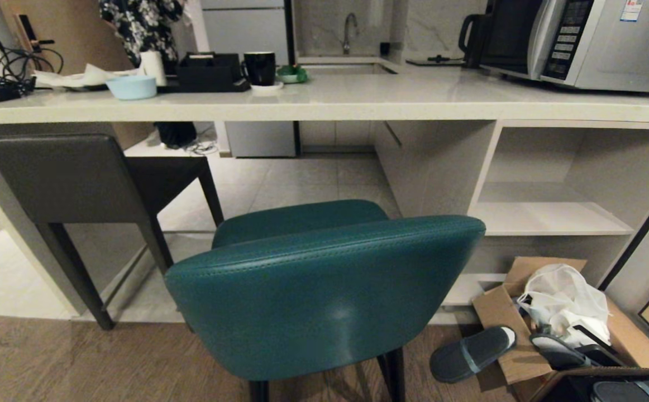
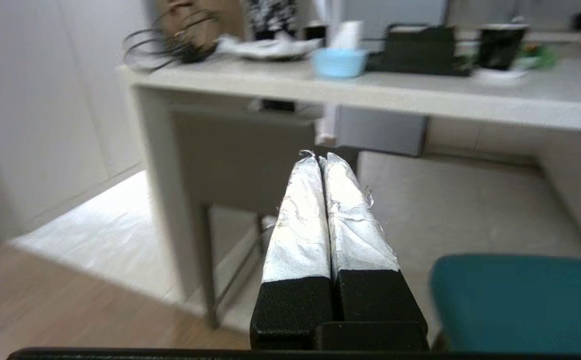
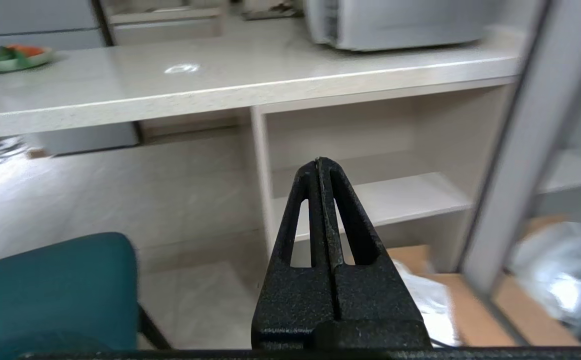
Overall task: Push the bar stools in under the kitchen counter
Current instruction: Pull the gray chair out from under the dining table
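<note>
While teal stool (image 1: 324,290) stands near, outside table (image 1: 358,97) | grey stool (image 1: 67,178) tucked far left | left end effector (image 2: 320,159) clenched, empty | right end effector (image 3: 319,162) clenched, empty

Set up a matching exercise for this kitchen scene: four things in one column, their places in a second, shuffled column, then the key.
Things:
1. teal stool
2. grey stool
3. microwave
4. slipper

Places:
A. on the counter, at its right end
B. on the wood floor beside a cardboard box
C. tucked under the counter's left end
D. out in front of the counter, not yet pushed in

Pairs: 1-D, 2-C, 3-A, 4-B
</note>
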`<state>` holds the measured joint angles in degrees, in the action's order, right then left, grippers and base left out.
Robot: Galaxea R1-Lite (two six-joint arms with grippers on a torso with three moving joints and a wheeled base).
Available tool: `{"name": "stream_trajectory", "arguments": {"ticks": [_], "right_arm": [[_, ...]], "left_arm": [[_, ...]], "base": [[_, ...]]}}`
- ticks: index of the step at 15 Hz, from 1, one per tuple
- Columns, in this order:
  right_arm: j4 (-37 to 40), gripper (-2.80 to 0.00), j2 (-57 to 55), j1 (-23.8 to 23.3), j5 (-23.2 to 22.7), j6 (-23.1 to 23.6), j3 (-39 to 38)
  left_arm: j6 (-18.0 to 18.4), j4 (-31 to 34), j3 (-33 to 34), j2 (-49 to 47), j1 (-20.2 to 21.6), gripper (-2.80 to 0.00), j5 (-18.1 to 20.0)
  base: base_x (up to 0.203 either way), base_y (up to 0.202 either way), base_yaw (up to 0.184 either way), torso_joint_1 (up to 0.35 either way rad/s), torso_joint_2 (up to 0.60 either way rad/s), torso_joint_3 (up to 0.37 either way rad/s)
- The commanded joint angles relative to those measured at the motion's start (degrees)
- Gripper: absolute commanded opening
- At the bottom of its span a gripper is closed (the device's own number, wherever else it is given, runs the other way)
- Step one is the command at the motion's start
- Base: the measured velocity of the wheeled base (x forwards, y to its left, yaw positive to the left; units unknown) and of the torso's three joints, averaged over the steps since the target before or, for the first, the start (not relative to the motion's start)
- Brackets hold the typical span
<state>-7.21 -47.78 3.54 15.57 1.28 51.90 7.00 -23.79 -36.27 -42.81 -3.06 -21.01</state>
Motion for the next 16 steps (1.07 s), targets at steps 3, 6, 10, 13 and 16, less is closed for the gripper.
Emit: {"name": "stream_trajectory", "arguments": {"ticks": [3, 6, 10, 13, 16], "right_arm": [[6.5, -2.8, 12.9, -2.5, 0.0, 0.5, -4.0], [11.2, -2.8, 21.2, -3.6, -0.2, 0.7, -7.6], [16.6, -2.8, 30.4, -4.0, -0.3, 1.9, -13.5], [16.8, -2.8, 35.3, -4.3, -1.2, 3.1, -18.0], [16.9, -2.8, 42.7, -4.1, -4.3, 5.1, -25.3]], "left_arm": [[0.1, 6.5, 3.3, 12.4, 4.5, -2.8, 0.4], [0.2, 12.0, 7.3, 18.9, 2.6, -2.8, 0.8], [1.1, 18.1, 14.2, 29.1, 2.1, -2.8, 0.8], [1.6, 21.9, 21.7, 35.1, 2.7, -2.8, 3.7], [2.3, 22.6, 28.0, 42.2, 2.9, -2.8, 6.9]], "base": [[0.0, 0.0, 0.0, 0.0, 0.0, 0.0], [0.0, 0.0, 0.0, 0.0, 0.0, 0.0], [0.0, 0.0, 0.0, 0.0, 0.0, 0.0], [0.0, 0.0, 0.0, 0.0, 0.0, 0.0], [0.0, 0.0, 0.0, 0.0, 0.0, 0.0]]}}
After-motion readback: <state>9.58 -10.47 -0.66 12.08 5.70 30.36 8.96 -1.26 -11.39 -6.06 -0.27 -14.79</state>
